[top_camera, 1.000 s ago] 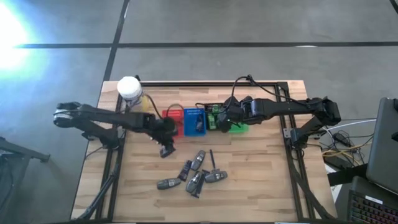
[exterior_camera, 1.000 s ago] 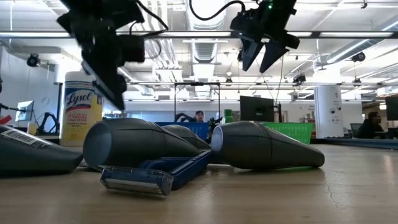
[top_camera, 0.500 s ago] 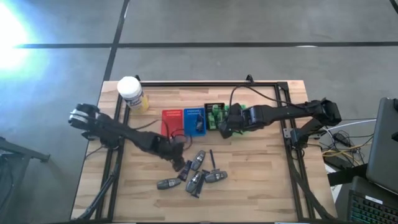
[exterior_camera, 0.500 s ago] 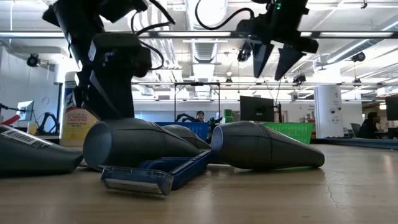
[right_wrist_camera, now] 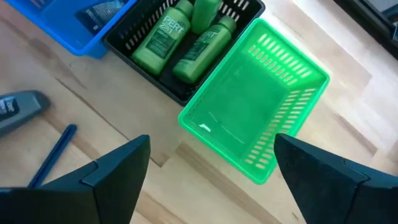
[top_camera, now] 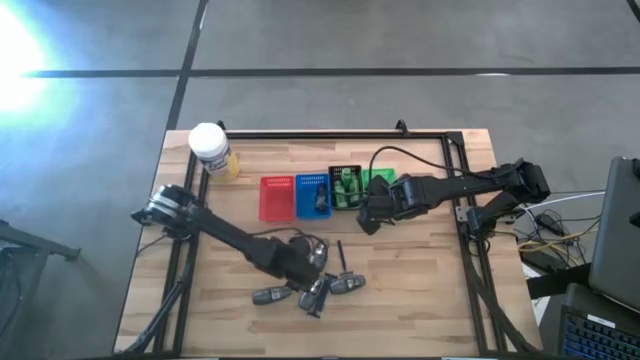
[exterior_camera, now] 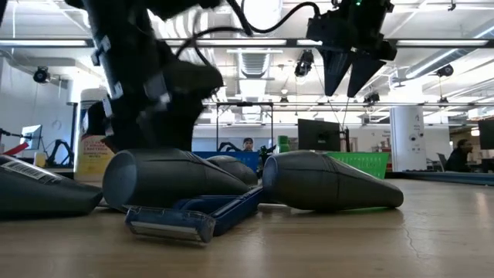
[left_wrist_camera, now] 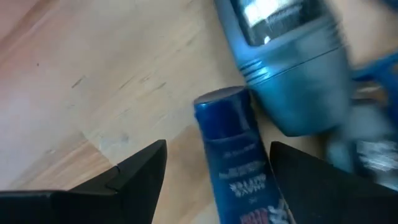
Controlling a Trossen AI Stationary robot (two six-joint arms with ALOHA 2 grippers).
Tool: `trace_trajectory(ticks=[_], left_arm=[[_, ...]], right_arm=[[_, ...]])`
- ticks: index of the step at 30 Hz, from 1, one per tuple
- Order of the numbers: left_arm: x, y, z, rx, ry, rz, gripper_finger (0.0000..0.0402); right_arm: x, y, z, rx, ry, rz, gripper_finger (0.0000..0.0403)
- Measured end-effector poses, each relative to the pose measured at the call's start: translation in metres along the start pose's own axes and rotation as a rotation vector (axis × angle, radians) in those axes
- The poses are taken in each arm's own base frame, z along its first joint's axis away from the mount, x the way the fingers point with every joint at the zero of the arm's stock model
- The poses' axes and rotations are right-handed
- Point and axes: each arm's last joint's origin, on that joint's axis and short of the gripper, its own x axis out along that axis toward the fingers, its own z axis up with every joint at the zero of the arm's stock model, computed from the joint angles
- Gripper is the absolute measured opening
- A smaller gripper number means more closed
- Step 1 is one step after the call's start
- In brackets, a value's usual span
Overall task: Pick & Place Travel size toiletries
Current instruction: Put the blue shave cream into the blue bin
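The left gripper (left_wrist_camera: pixel 214 163) had descended onto the pile — jaws wide, straddling a blue tube (left_wrist_camera: pixel 233 149) (pick imminent); the right gripper (right_wrist_camera: pixel 211 152), also wide, had withdrawn from the trays.

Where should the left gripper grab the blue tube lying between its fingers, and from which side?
Judging from the left wrist view, take the blue tube across its round body, just behind the cap. It lies flat on the wood, lengthwise between the open fingers of the left gripper. Come straight down from above, since a grey bottle crowds the cap end.
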Motion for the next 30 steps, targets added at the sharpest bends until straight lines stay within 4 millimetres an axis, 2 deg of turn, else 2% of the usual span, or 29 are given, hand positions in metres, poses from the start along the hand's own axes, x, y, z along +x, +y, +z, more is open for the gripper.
trace_trajectory(ticks=[6, 9, 12, 18, 23, 26, 30], left_arm=[[0.015, -0.018, 0.003, 0.065, 0.030, 0.092, 0.0288], [0.018, -0.024, 0.005, 0.079, 0.039, 0.102, 0.0272], [0.016, -0.025, 0.006, 0.078, 0.042, 0.096, 0.0235], [0.004, -0.017, 0.010, 0.083, 0.049, 0.121, 0.0133], [-0.021, -0.008, 0.025, 0.076, 0.017, 0.107, 0.0081], [-0.047, 0.000, 0.042, 0.051, -0.042, 0.068, 0.0079], [-0.079, 0.022, 0.077, -0.033, -0.236, 0.070, 0.0081]], right_arm=[[-0.001, 0.001, -0.001, -0.046, -0.002, 0.002, 0.0351], [-0.001, 0.001, -0.001, -0.061, -0.003, 0.003, 0.0354], [-0.001, 0.001, -0.001, -0.069, -0.003, 0.003, 0.0351], [-0.002, 0.001, -0.001, -0.089, -0.005, 0.007, 0.0330], [-0.012, -0.001, -0.004, -0.074, -0.023, 0.036, 0.0311], [-0.020, -0.006, -0.005, -0.037, -0.039, 0.060, 0.0299], [-0.031, -0.017, -0.005, 0.040, -0.081, 0.073, 0.0287]])
